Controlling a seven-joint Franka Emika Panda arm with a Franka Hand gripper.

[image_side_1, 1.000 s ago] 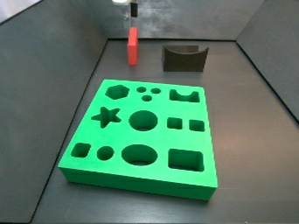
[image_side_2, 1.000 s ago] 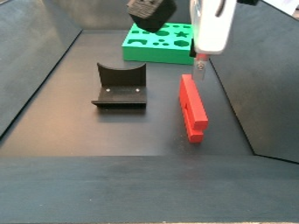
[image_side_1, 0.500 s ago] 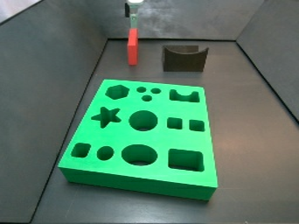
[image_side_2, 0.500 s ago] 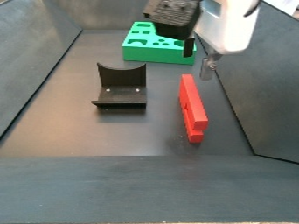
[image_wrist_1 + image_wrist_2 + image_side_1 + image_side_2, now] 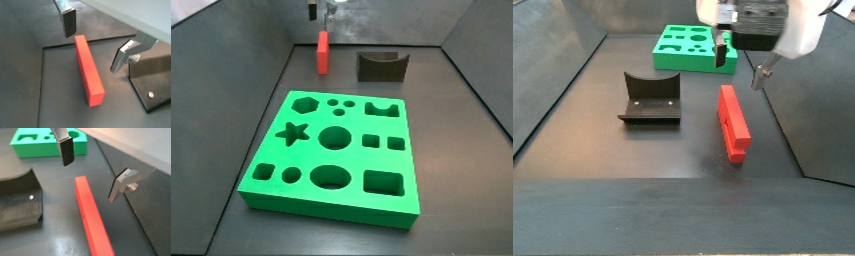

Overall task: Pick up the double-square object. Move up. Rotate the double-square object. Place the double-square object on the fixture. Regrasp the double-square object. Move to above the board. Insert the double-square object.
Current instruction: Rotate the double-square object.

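Note:
The red double-square object (image 5: 734, 122) stands on its narrow edge on the dark floor beside the right wall; it also shows in a side view (image 5: 322, 52) and in both wrist views (image 5: 88, 70) (image 5: 92, 220). My gripper (image 5: 740, 62) hangs open above the end of the block nearest the board, holding nothing. In both wrist views the gripper (image 5: 95, 40) (image 5: 93, 170) is wide open, one finger (image 5: 68, 22) on each side of the block's line, clear of it. The dark fixture (image 5: 651, 97) (image 5: 381, 65) stands beside the block. The green board (image 5: 334, 150) (image 5: 691, 48) lies beyond.
Grey walls enclose the floor; the right wall (image 5: 814, 110) runs close along the red block. The fixture also shows at the edge of both wrist views (image 5: 152, 85) (image 5: 17, 198), and the board shows in a wrist view (image 5: 47, 143).
The gripper has turned over the block's end near the board, so both fingers now show. The block, fixture and board have not moved.

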